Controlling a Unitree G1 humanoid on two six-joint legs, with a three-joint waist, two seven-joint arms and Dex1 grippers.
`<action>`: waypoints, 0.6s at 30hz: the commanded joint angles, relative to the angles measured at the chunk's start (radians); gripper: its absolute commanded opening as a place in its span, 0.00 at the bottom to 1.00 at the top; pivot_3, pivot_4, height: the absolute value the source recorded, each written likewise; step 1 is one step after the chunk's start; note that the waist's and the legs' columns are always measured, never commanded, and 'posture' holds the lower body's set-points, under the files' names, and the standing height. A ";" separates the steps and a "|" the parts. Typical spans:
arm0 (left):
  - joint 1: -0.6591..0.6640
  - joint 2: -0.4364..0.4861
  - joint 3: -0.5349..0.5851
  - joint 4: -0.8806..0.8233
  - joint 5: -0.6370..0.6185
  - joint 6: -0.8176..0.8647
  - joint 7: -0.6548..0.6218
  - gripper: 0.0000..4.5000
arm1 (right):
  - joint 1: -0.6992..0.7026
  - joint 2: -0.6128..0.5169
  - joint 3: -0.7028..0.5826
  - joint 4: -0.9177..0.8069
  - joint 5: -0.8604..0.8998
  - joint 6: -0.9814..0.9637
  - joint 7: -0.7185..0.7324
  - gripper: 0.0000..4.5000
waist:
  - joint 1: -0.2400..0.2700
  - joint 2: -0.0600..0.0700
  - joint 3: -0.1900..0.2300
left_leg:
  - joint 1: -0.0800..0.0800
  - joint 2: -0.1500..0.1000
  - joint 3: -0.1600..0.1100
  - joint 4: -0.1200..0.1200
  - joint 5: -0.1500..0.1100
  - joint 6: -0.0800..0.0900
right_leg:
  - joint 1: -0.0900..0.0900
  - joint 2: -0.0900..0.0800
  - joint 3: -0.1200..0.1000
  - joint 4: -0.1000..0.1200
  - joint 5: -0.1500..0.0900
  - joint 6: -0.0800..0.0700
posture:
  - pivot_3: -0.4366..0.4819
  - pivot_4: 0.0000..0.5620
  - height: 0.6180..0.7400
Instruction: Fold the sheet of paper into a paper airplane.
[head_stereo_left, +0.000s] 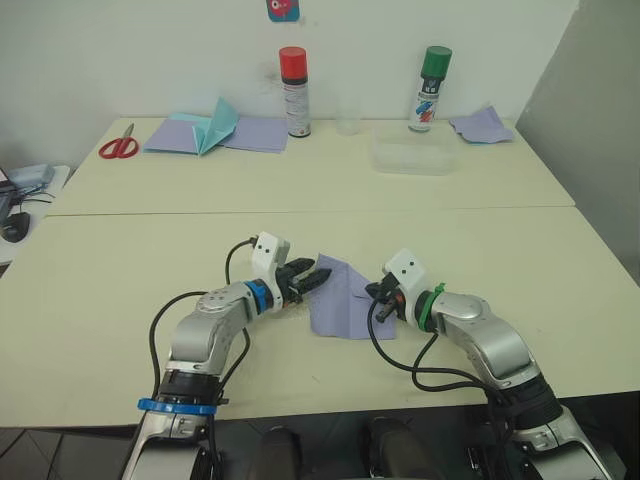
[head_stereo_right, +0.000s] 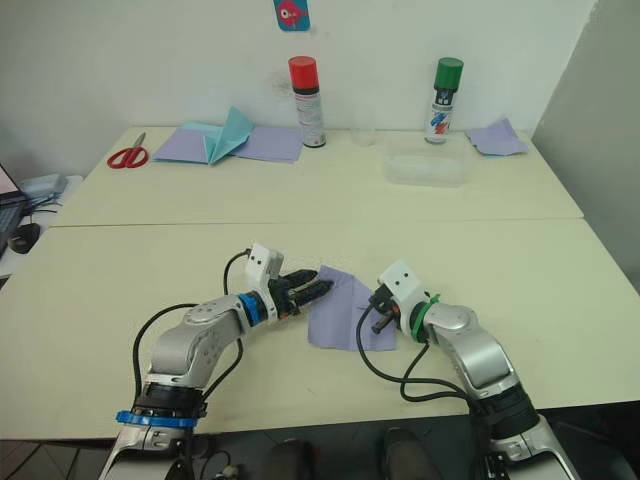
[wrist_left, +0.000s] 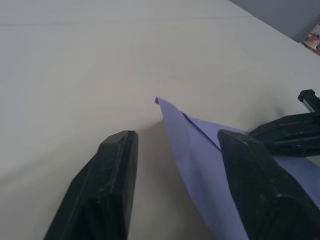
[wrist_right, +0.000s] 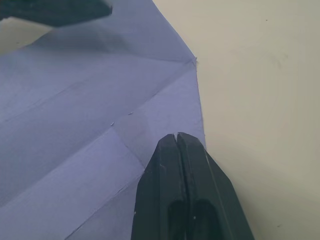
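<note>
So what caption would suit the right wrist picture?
Closed right gripper pressing on the creased purple sheet of paper.

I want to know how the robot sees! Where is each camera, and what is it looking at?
Left eye view: on the head, looking down at both arms and the sheet of paper.
Right eye view: beside it, same scene.
Left wrist view: along the open left pincer astride the paper's raised edge.
Right wrist view: along the shut right pincer resting on the paper.
All share the paper.

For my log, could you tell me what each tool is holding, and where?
Neither holds anything: the left tool is open around the sheet of paper; the shut right tool presses its edge.
</note>
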 joint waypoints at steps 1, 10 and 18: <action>-0.008 0.011 -0.020 -0.026 0.024 -0.054 -0.008 0.31 | 0.016 0.011 0.016 -0.003 0.000 0.012 0.000 0.00 | 0.000 0.000 0.000 | 0.000 0.000 0.000 0.000 0.000 0.000 | 0.000 0.000 0.000 0.000 0.000 0.000 | 0.48 0.27 1.00; -0.016 0.017 -0.056 -0.003 0.056 -0.072 -0.011 0.01 | 0.025 0.015 0.011 -0.015 -0.001 0.023 -0.003 0.00 | 0.000 0.000 0.000 | 0.000 0.000 0.000 0.000 0.000 0.000 | 0.000 -0.001 0.000 0.000 0.000 0.000 | 0.48 0.27 1.00; 0.000 0.094 -0.180 -0.038 0.176 -0.205 -0.088 0.01 | 0.023 0.013 0.010 -0.010 -0.002 0.024 0.000 0.00 | 0.000 -0.001 0.000 | 0.000 0.000 0.000 -0.001 0.000 0.000 | 0.000 -0.001 0.000 -0.001 0.000 -0.001 | 0.48 0.27 1.00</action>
